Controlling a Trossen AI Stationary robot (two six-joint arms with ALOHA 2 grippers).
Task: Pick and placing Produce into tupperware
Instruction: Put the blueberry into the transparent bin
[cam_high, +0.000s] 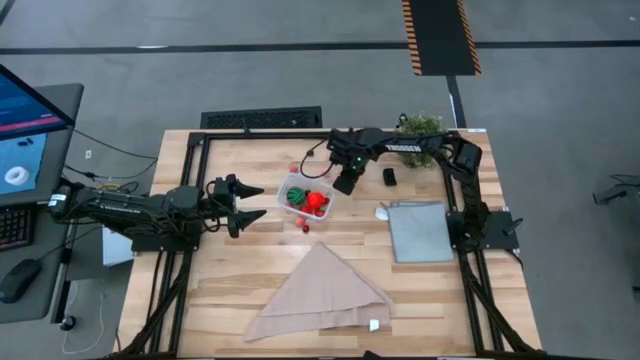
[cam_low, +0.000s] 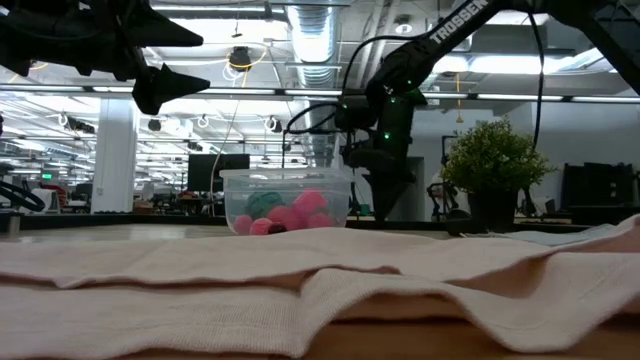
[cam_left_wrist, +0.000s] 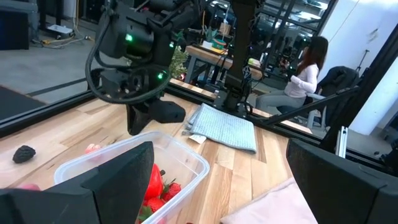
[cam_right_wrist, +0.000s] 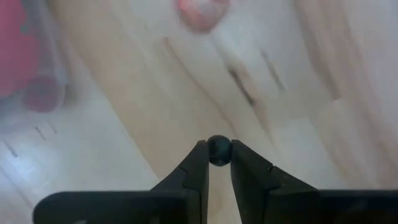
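Tub (cam_high: 306, 197): clear plastic, rounded corners, mid-table toward the far edge. From above we see a green ball (cam_high: 296, 196) and a red pepper (cam_high: 317, 203) inside. Low view adds what the top view blurs: pink and red berries (cam_low: 285, 216) heaped against the see-through wall, the striped green ball behind them. One red bit (cam_high: 304, 227) lies on the wood just outside the tub, on the near side.

Right gripper (cam_high: 343, 183) hangs at the tub's right rim. Only its wrist view shows the grip: the two dark fingertips are pinched on a small dark round berry (cam_right_wrist: 218, 150), held over bare wood, with a blurred pink piece (cam_right_wrist: 201, 12) on the table farther off. Top and low views show just the arm's black bulk there.

Left gripper (cam_high: 246, 203) waits left of the tub, its fingers spread wide, nothing between them. Its wrist view looks over the tub to another dark berry (cam_left_wrist: 23, 153) on the wood and a person seated beyond the table.

Table (cam_high: 250, 260): pale wood planks in a black frame. A beige cloth (cam_high: 325, 290) lies folded into a triangle near the front; a folded grey cloth sits to the right; a bushy potted plant (cam_high: 420, 130) stands at the far right corner. Room behind: open workshop, ceiling ducts, strip lights.
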